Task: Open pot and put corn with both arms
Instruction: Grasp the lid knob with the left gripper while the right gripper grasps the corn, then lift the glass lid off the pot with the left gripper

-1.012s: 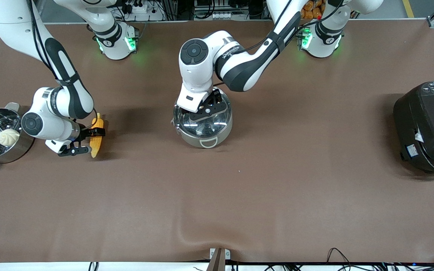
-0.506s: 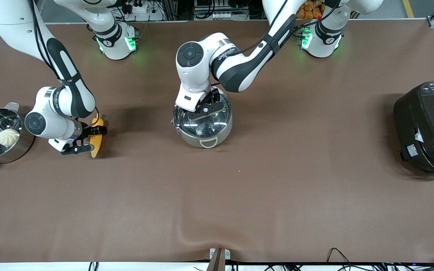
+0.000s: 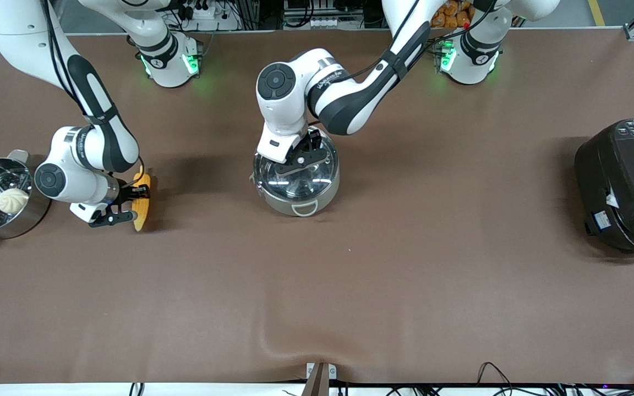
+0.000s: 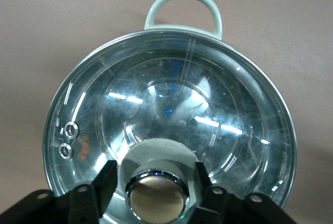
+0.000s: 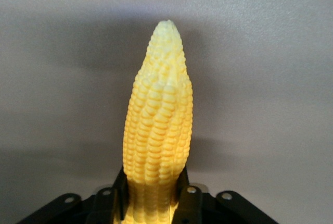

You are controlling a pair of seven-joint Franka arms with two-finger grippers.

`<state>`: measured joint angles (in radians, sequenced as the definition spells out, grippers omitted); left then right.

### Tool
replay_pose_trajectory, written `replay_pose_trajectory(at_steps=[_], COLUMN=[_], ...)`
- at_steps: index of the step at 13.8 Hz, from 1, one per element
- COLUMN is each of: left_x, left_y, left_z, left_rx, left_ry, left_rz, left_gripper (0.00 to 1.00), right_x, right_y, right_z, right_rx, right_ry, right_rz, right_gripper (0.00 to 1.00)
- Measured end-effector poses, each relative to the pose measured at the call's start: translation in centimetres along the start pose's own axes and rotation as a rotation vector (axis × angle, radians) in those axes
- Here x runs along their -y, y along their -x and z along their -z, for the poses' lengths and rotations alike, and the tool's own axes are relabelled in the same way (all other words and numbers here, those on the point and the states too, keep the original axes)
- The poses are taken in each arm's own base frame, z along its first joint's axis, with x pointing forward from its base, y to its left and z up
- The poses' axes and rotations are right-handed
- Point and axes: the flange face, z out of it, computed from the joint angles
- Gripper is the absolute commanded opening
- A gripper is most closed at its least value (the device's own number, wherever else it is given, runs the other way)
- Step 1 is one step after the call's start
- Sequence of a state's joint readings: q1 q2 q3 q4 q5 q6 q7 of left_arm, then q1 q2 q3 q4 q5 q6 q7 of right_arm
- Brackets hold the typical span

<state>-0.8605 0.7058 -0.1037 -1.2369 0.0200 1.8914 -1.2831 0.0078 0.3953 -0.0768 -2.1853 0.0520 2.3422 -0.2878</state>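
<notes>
I see right claw (image 3: 120,204) clenched on the corn (image 3: 141,202) low over the bench (image 3: 405,275), ready to carry | left claw (image 3: 299,159) part open around the lid knob (image 4: 157,197), pot (image 3: 296,179) mid-bench, lid on.

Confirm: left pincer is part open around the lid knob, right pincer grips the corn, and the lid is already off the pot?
Not quite. The lid is on the pot; the left wrist view shows it seated in the rim. The rest holds: left pincer is part open around the lid knob, right pincer grips the corn.
</notes>
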Motion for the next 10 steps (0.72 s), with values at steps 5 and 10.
replay_pose_trajectory(at_steps=[5, 10], left_x=[-0.1, -0.1], left_y=[0.3, 0.5], left_z=[-0.2, -0.4], left_rx=[0.001, 0.002], left_ry=[-0.005, -0.009], left_rz=[0.0, 0.007], left_gripper=[0.64, 0.53], right_x=[-0.1, 0.2], right_y=[-1.4, -3.1], right_z=[3.8, 15.7], right_rx=[0.038, 0.093], right_ry=[-0.017, -0.047], right_rz=[0.005, 0.014], right_gripper=[0.28, 0.28])
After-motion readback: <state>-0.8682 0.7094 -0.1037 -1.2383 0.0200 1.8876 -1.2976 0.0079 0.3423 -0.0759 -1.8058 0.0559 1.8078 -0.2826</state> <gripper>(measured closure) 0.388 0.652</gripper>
